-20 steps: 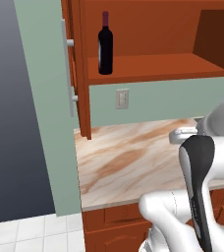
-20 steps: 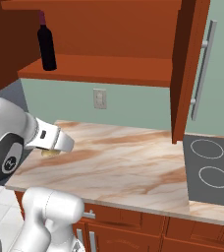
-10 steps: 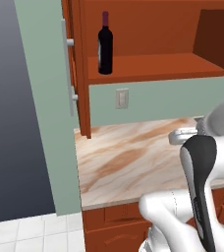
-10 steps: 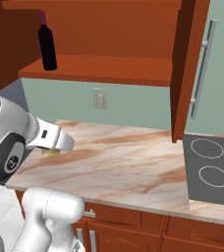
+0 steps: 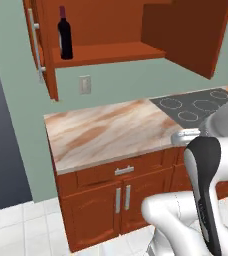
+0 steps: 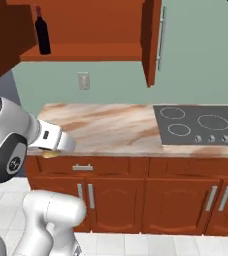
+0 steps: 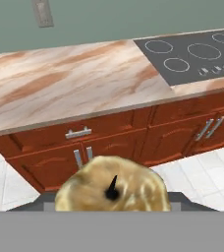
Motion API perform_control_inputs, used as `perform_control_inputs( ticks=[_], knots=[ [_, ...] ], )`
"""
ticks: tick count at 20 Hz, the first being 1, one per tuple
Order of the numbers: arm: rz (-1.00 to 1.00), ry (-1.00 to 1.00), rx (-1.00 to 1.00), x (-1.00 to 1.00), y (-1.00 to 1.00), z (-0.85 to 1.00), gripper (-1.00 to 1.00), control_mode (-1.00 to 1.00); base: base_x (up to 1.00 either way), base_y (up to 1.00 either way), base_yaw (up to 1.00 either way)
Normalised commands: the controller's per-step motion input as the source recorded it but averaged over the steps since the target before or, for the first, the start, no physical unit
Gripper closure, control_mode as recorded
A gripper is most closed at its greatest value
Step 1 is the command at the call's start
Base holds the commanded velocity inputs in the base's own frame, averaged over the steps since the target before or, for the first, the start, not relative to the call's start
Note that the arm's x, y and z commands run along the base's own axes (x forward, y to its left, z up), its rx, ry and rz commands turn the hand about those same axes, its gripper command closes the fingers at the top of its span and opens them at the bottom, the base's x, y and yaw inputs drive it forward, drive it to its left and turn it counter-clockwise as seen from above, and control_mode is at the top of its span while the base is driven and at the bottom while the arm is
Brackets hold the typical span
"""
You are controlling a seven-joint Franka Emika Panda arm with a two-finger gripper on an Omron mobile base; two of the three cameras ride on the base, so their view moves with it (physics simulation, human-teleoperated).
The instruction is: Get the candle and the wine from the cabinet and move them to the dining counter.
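The white arm rises from the base with its elbow bent high and its forearm folded back, so the hand sits low in front of the wall desk (image 6: 111,130) rather than over it. The pincer (image 7: 112,197) points out toward the desk's front edge, and between its fingers sits the candle (image 7: 111,187), a squat yellowish-tan cylinder with a short dark wick; the fingers themselves are covered by the candle, but the pincer stands fairly wide and is closed around it. In the right base view a sliver of the same tan candle (image 6: 49,154) shows under the white hand, just off the left front corner of the desk. One wine (image 5: 65,33) bottle stands upright on the shelf of the cabinet (image 5: 106,52), near its left side, well above the desk and apart from the arm; the same bottle (image 6: 43,36) shows at the upper left of the right base view. The cabinet has two doors, both swung open, each with a long silver bar handle. On the desk, to the right of the marble stretch, lies one black stovetop (image 6: 201,125) with five ring burners. On the green wall (image 5: 116,80) under the cabinet is one outlet plate (image 5: 85,84). Below the desk run reddish wood drawer fronts and doors with silver handles, above a white tiled floor (image 5: 16,235)
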Motion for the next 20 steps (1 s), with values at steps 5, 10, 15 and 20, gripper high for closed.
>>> perform_control_inputs(
  ticks=[5,10,15,20],
  knots=[
    [0.00,0.00,0.00,0.00,0.00,0.00,1.00,1.00,-0.61,0.01,-0.89],
    [0.00,0.00,0.00,0.00,0.00,0.00,1.00,1.00,-0.12,0.00,-1.00],
    [0.00,0.00,0.00,0.00,0.00,0.00,1.00,1.00,-0.01,0.00,-1.00],
    [0.00,0.00,0.00,0.00,0.00,0.00,1.00,1.00,0.00,0.00,-1.00]
  ],
)
